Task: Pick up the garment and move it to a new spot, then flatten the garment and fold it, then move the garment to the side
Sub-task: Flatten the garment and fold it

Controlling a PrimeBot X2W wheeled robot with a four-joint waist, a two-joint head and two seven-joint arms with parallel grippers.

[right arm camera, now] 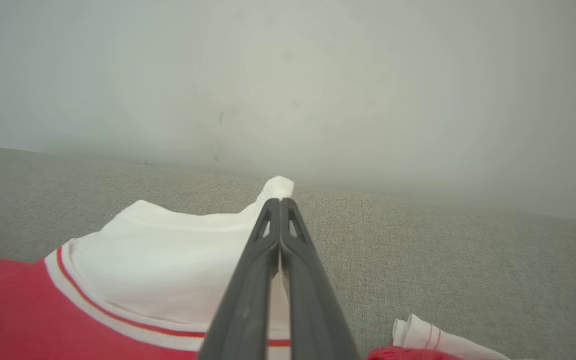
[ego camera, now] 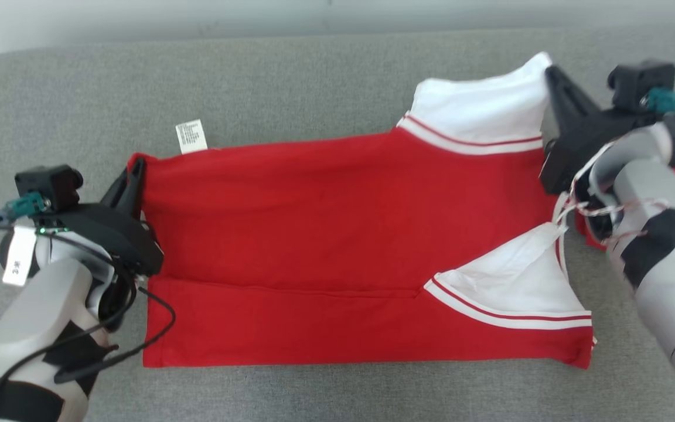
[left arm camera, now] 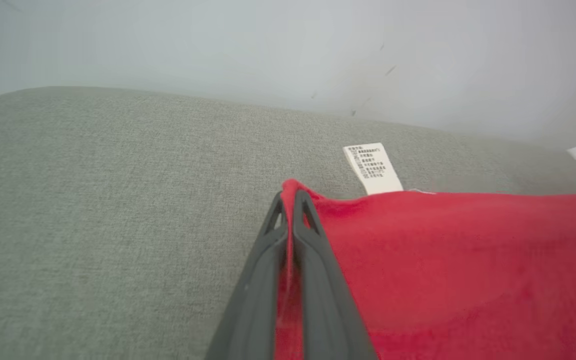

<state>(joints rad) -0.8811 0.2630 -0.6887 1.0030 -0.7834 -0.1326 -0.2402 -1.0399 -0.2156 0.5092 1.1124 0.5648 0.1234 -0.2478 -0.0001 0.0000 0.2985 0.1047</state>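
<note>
The garment (ego camera: 337, 246) is a red shirt with white, red-striped sleeves, spread across the grey cushion and folded lengthwise. My left gripper (ego camera: 133, 170) is shut on its far left red corner, where red cloth shows pinched between the fingers (left arm camera: 318, 260) in the left wrist view. My right gripper (ego camera: 550, 73) is shut on the tip of the far white sleeve (ego camera: 478, 111); in the right wrist view that white sleeve (right arm camera: 168, 260) lies left of the closed gripper (right arm camera: 280, 202). A second white sleeve (ego camera: 519, 287) lies on the near right of the shirt.
A white care label (ego camera: 191, 136) sticks out from the shirt's far edge, also seen as the label (left arm camera: 372, 169) in the left wrist view. The grey cushion (ego camera: 314, 82) ends at a pale wall (ego camera: 138, 17) behind. A bit of red and white cloth (right arm camera: 428, 340) lies under my right forearm.
</note>
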